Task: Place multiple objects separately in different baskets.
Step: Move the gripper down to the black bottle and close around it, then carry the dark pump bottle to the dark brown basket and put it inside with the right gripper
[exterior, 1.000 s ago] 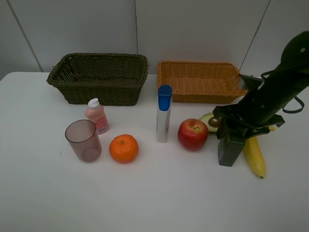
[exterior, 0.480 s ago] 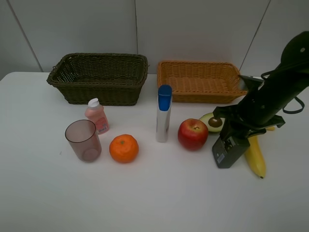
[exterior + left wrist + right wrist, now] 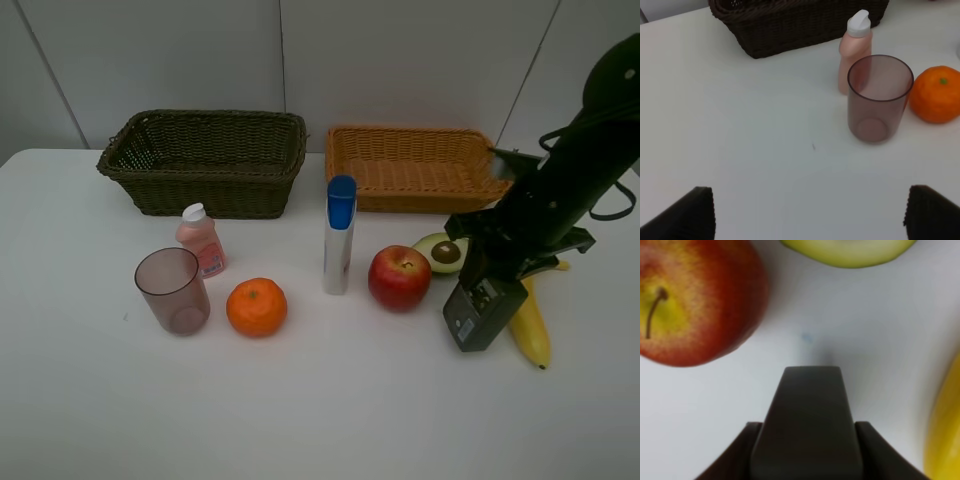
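Dark grey-green box hangs tilted.
Your right gripper (image 3: 497, 278) looks clamped on its top, ready for basketing; fingers hidden.

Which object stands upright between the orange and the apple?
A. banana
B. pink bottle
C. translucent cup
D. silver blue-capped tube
D: the silver blue-capped tube stands upright between the orange and the red apple.
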`<state>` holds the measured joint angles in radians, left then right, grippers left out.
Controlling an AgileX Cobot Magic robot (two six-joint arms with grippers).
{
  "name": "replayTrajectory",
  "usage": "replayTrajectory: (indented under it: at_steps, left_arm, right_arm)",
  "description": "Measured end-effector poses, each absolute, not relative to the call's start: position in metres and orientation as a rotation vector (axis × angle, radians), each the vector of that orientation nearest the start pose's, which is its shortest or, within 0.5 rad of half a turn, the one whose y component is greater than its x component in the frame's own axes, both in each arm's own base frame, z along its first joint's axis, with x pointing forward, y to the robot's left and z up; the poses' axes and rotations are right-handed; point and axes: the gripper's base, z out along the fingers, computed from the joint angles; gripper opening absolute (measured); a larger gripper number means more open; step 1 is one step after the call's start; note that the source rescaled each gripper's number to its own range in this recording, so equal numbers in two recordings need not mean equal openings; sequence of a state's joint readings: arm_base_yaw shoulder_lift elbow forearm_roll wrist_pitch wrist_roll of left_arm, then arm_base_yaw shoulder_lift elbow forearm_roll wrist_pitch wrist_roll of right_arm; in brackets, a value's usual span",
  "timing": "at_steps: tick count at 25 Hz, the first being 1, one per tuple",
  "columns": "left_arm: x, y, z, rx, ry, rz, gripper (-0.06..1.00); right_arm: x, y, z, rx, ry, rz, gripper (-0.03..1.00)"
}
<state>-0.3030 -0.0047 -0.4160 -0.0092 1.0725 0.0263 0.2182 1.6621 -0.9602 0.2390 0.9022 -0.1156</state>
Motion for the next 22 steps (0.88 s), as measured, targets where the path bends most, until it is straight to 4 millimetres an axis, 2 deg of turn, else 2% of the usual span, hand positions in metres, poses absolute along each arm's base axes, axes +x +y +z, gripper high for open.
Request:
replayTrajectory:
  at_steps: [5,9,18,22]
  left_arm:
    - [0.002,-0.001,0.253,0.351,2.111,-0.174,1.00]
    - [0.002,-0.001,0.253,0.351,2.111,-0.174,1.00]
    - [0.002,-0.001,0.253,0.351,2.111,-0.174,1.00]
    - [0.002,-0.001,0.253,0.351,2.111,-0.174,1.00]
  right_arm:
    - [0.285,0.078,0.207,-0.391,3.107,0.253,0.09]
    - [0.297,0.075,0.230,-0.461,3.073,0.155,0.09]
    - [0.335,0.072,0.292,-0.507,2.835,-0.018,0.09]
    - [0.357,0.073,0.310,-0.522,2.721,-0.085,0.09]
